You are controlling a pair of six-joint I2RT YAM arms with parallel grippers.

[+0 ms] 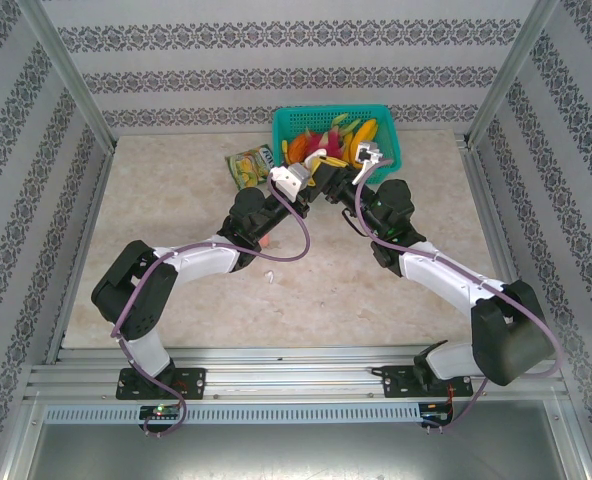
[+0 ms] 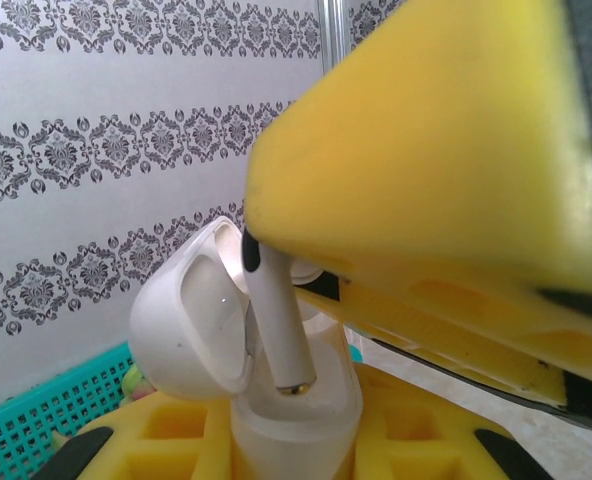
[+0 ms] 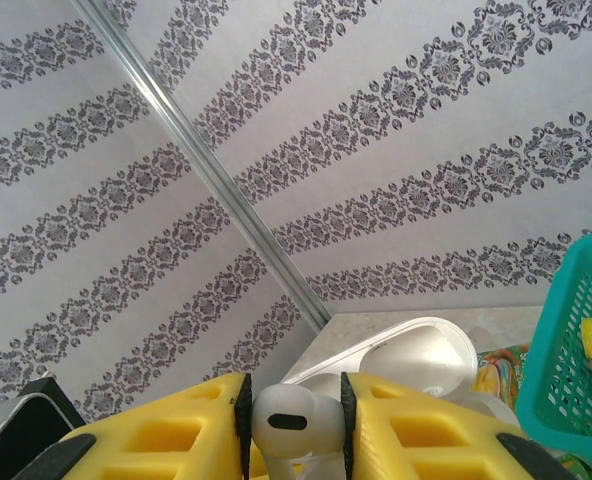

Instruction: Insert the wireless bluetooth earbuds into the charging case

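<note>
My right jaws are clenched on a white earbud [image 3: 284,420]. Its round head is pinched between the yellow pads [image 3: 201,425] and its stem points down. My left jaws grasp the white charging case [image 2: 298,430] by its lower body, with the lid [image 2: 191,320] standing open. The metal tip of the stem is at the mouth of one socket, touching or just above; I cannot tell which. Both things are held near the front of the teal basket [image 1: 286,122], over the tabletop [image 1: 176,200]. I judge the earbud to be very light, stiff and glossy, so it may twist in the pads. Holding it by the head leaves the stem free. The case is smooth too, and is best taken by the body, not by the hinged lid.
</note>
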